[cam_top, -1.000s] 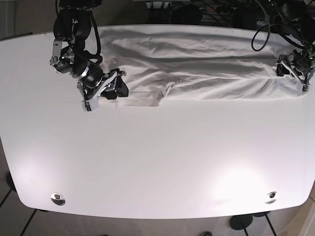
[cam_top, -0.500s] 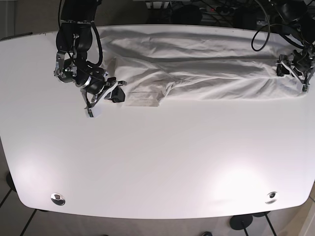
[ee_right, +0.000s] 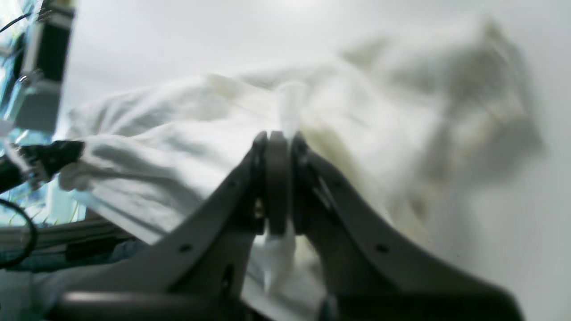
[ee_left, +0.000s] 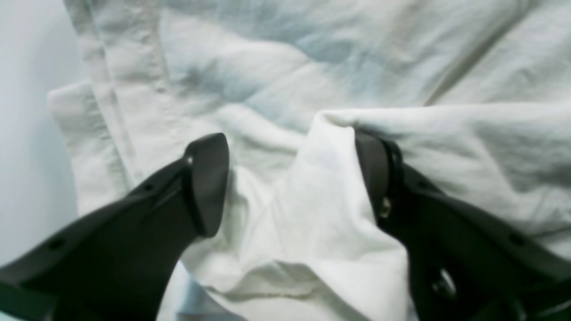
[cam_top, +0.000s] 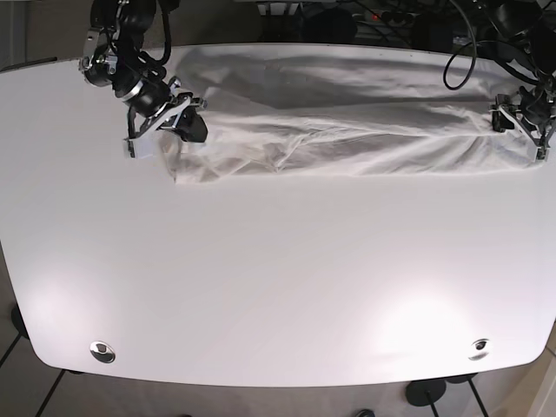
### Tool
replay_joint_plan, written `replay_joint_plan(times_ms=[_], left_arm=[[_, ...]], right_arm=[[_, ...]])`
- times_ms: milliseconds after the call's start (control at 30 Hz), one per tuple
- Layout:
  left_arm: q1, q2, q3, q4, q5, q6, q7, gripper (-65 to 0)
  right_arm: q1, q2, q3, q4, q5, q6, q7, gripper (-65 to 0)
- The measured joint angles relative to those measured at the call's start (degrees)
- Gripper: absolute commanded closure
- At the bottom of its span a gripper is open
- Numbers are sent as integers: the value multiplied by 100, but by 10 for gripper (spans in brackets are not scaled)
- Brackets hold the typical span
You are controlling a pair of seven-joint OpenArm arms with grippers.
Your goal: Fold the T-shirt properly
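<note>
The white T-shirt (cam_top: 347,113) lies stretched across the far side of the white table (cam_top: 278,278), folded into a long band. My right gripper (cam_top: 184,127) is at the shirt's left end. In the right wrist view it (ee_right: 276,145) is shut on a pinch of the white cloth (ee_right: 156,147). My left gripper (cam_top: 528,122) is at the shirt's right end. In the left wrist view it (ee_left: 292,178) has its jaws apart, and a raised fold of the shirt (ee_left: 312,67) lies between them against the right finger (ee_left: 374,178).
Two round metal fittings sit near the table's front corners (cam_top: 102,351) (cam_top: 479,348). Black cables (cam_top: 469,43) hang behind the far right edge. The table's left edge is close to my right arm.
My right gripper has moved toward the table's far left, dragging the sleeve that stuck out in front back over the shirt. The left arm has stayed in place.
</note>
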Motion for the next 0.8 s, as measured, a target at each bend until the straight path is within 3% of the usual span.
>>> replay_joint_plan(times_ms=[100,167,233,267,333,400,467,533,600,733,800], left_arm=[[2,-2,2,0,-4,0,-2,-365],[2,2,9,0,11,-2,-4,-365],[0,-2,17,0,13,-2,-2,-365],[-2,-2,17,0,13,-2,0,-365],[0,0,17,0,13,-2,-2,-365],[-2,0,17,0,11,0,-2,-365],[-2,-2,17,0,15,-2,-2,-365],[-11,0,17,0,28,0,0,-365],[-9,-2,17,0,28,-2,-2,-365],[15,2,17,0,31,0,-9,-365],[20,-4,17,0,26,0,-11,-365]], right_arm=[[-72,-33,271,-4,-332,2,4,-21],[-57,-33,411,-4,-525,22,-2,-62],[-59,-17,662,13,-717,-2,-7,-208],[-76,-15,807,133,-667,-2,-55,-319],[-72,4,826,295,-315,24,-44,-450],[-44,-11,761,297,221,31,-48,-474],[-42,109,275,295,400,17,4,-472],[63,328,-632,267,433,22,-42,-461],[68,299,-986,107,210,20,42,-341],[28,188,-1174,-407,-1086,0,2,-59],[203,63,-1158,-802,-1589,11,22,-40]])
